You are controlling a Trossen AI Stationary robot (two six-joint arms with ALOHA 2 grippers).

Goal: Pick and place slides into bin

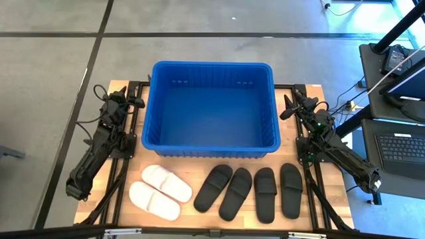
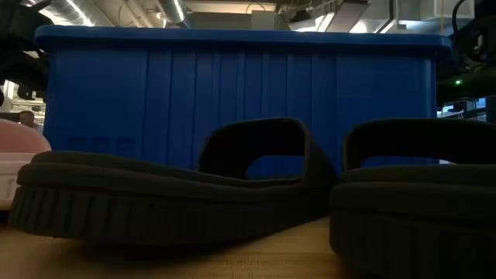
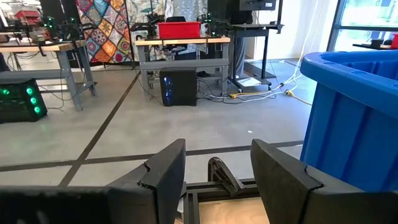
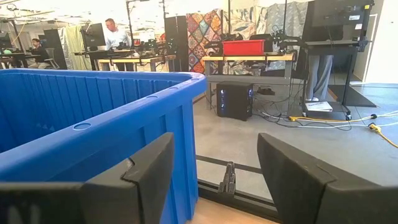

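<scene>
Two dark, cabled, jointed arms (image 1: 99, 143)

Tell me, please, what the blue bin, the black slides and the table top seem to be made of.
Blue bin: probably molded plastic, slightly glossy; ribbed walls and a rolled rim suggest it.
Black slides: likely foam or rubber, matte; the low view shows a thick one-piece sole with a grooved edge.
Table top: looks like wood, with visible pale plank grain.

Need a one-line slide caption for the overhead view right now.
Empty large blue plastic bin at table centre, two white and four black slide sandals lined up in front, left gripper and right gripper open beside it.
</scene>
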